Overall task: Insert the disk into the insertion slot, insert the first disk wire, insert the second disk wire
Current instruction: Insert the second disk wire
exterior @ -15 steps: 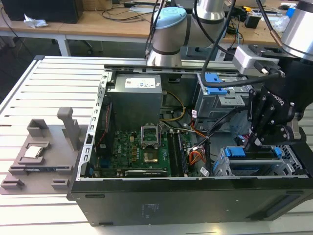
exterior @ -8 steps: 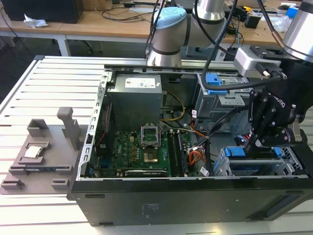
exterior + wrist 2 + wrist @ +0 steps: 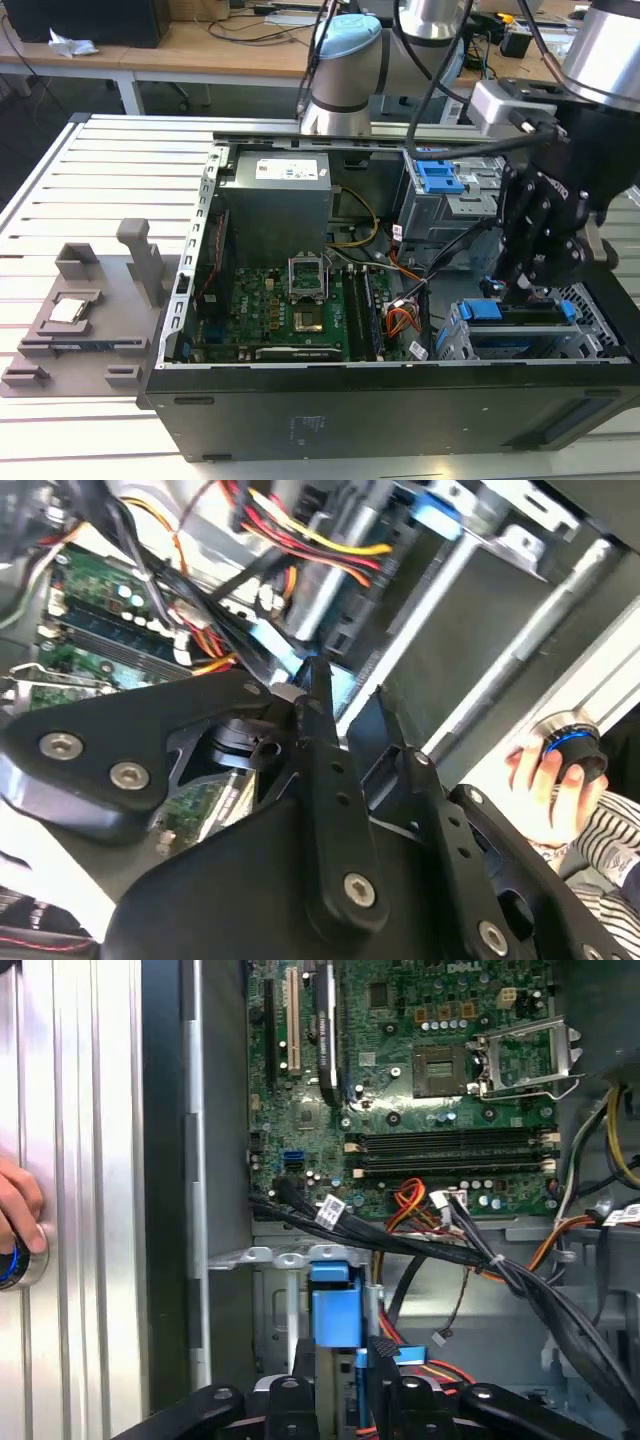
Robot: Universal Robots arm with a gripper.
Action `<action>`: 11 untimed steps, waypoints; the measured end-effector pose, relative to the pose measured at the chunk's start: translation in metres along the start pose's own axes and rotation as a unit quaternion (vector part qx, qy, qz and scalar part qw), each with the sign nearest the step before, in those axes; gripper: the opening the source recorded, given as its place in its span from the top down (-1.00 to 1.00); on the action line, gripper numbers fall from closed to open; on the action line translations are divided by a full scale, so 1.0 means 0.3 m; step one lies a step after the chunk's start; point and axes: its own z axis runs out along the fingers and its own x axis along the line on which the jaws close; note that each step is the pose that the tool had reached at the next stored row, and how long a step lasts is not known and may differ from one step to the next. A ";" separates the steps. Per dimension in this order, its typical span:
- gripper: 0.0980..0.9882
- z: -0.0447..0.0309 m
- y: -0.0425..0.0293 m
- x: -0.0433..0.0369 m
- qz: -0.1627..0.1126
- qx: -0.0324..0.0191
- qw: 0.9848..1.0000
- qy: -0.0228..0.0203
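The disk point(image 3: 520, 325), framed in its blue caddy, lies inside the insertion slot point(image 3: 450, 340), a low silver cage at the case's front on the exterior view's right. My black gripper point(image 3: 505, 288) hangs directly above the disk's end nearest the motherboard. In the first wrist view the gripper point(image 3: 340, 1385) straddles the caddy's blue tab point(image 3: 335, 1305), and a small blue wire connector point(image 3: 407, 1354) with red and orange leads sits right beside it. In the second wrist view the gripper point(image 3: 348, 690) has a pale blue piece just past its tips.
A thick black cable bundle point(image 3: 400, 1245) crosses above the slot. The motherboard point(image 3: 290, 310) and power supply point(image 3: 275, 190) fill the case's middle. A taller bay with blue latch point(image 3: 437, 178) stands behind. A person's hand point(image 3: 545, 780) rests on a blue-ringed button point(image 3: 570, 748).
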 end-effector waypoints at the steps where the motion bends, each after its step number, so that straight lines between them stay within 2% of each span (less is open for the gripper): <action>1: 0.45 -0.004 0.001 -0.030 0.000 0.000 1.000 0.001; 7: 0.45 0.033 0.001 -0.060 0.000 0.000 1.000 0.002; 8: 0.45 0.037 0.001 -0.067 0.000 0.000 1.000 0.003; 10: 0.45 0.041 0.001 -0.077 0.001 0.001 1.000 0.014; 11: 0.45 0.044 0.001 -0.080 0.001 0.001 1.000 0.026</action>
